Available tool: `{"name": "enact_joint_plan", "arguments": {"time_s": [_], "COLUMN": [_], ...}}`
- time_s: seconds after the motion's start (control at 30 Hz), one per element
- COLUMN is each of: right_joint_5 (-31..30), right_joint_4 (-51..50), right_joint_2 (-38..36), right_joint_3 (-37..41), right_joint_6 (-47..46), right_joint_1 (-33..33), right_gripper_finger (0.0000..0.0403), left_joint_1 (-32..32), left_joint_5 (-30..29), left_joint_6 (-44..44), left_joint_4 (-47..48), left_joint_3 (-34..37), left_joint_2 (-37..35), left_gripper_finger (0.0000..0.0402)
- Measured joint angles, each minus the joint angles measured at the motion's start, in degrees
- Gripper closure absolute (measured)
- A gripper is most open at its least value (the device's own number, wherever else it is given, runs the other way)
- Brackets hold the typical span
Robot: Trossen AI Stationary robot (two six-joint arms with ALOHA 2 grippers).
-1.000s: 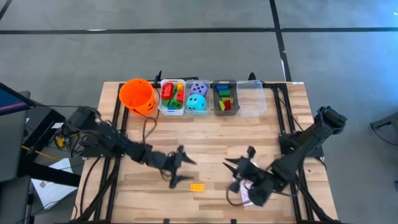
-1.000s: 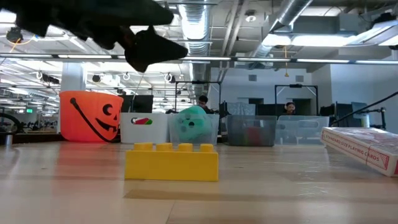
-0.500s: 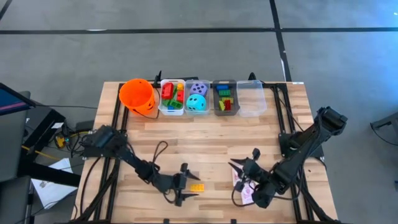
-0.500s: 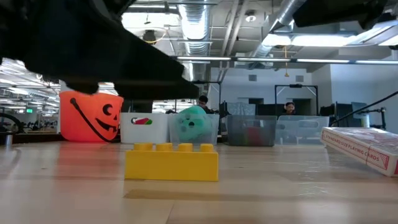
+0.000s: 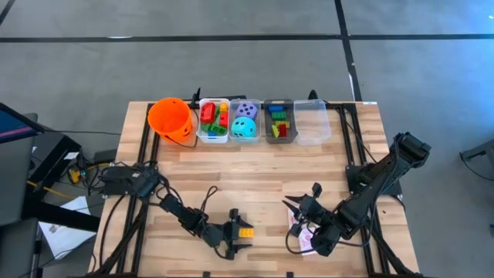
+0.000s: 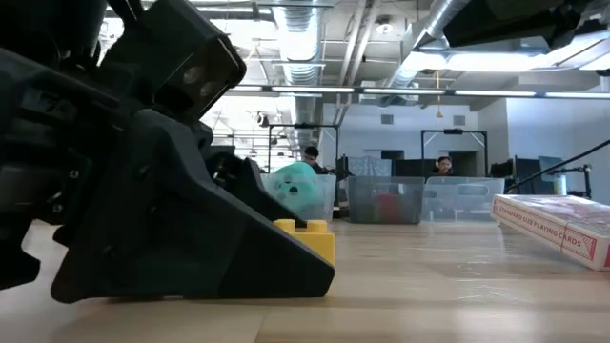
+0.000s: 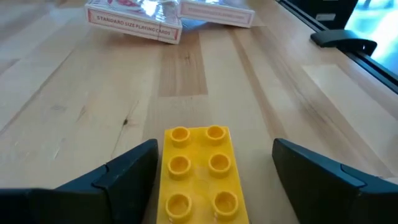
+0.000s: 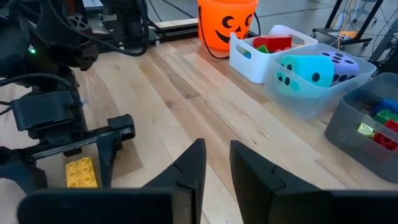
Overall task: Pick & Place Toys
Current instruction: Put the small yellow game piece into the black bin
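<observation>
A yellow brick [image 7: 198, 171] lies studs up on the wooden table [image 5: 262, 174] near its front edge, also seen from above [image 5: 245, 230] and from table height [image 6: 310, 238]. My left gripper [image 7: 214, 149] is down at table level and open. One finger stands on each side of the brick, with wood showing between the brick and the fingers. My right gripper [image 8: 217, 163] hangs above the front right of the table over the playing cards [image 5: 302, 232]. Its fingers are only a narrow gap apart, with nothing between them.
Along the far edge stand an orange bucket [image 5: 171, 118], a white bin of bricks [image 5: 214, 120], a clear bin with two dice [image 5: 245, 120], a grey bin of bricks [image 5: 279, 122] and a clear bin [image 5: 311, 122]. Two card packs [image 7: 134, 22] lie beyond the brick.
My left gripper has come down and toward the table's near edge, from above the table to table level. Its open fingers now stand on either side of the yellow brick, which has stayed where it was.
</observation>
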State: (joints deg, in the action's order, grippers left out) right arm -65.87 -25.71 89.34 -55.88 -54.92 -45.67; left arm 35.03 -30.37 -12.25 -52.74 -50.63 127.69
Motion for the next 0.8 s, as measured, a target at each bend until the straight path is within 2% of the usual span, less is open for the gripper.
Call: {"name": "enact_joint_plan", "arguments": {"time_s": [0.2, 0.3, 0.47, 0.63, 0.8], "right_joint_5": [0.0, 0.1, 0.8, 1.6, 1.6], "right_joint_4": [0.3, 1.3, 2.2, 2.5, 3.4], "right_joint_2": [0.0, 0.0, 0.0, 0.0, 0.0], "right_joint_3": [0.0, 0.0, 0.0, 0.0, 0.0], "right_joint_6": [0.0, -0.2, -0.2, -0.2, -0.2], "right_joint_1": [0.0, 0.0, 0.0, 0.1, 0.1], "right_gripper_finger": [0.0335, 0.0335, 0.0335, 0.0335, 0.0335], "left_joint_1": [0.0, 0.0, -0.1, -0.2, -0.9], "left_joint_5": [-0.2, -0.2, -0.8, -1.4, -0.8], "left_joint_6": [-1.3, -1.8, -3.3, -3.7, -2.1], "left_joint_4": [0.4, 2.2, 3.9, 3.9, 0.8], "left_joint_3": [1.3, 1.7, 2.2, 2.4, 2.8], "left_joint_2": [0.0, -0.2, -0.2, -0.1, -0.6], "left_gripper_finger": [0.0094, 0.0109, 0.0172, 0.0269, 0.0271]}}
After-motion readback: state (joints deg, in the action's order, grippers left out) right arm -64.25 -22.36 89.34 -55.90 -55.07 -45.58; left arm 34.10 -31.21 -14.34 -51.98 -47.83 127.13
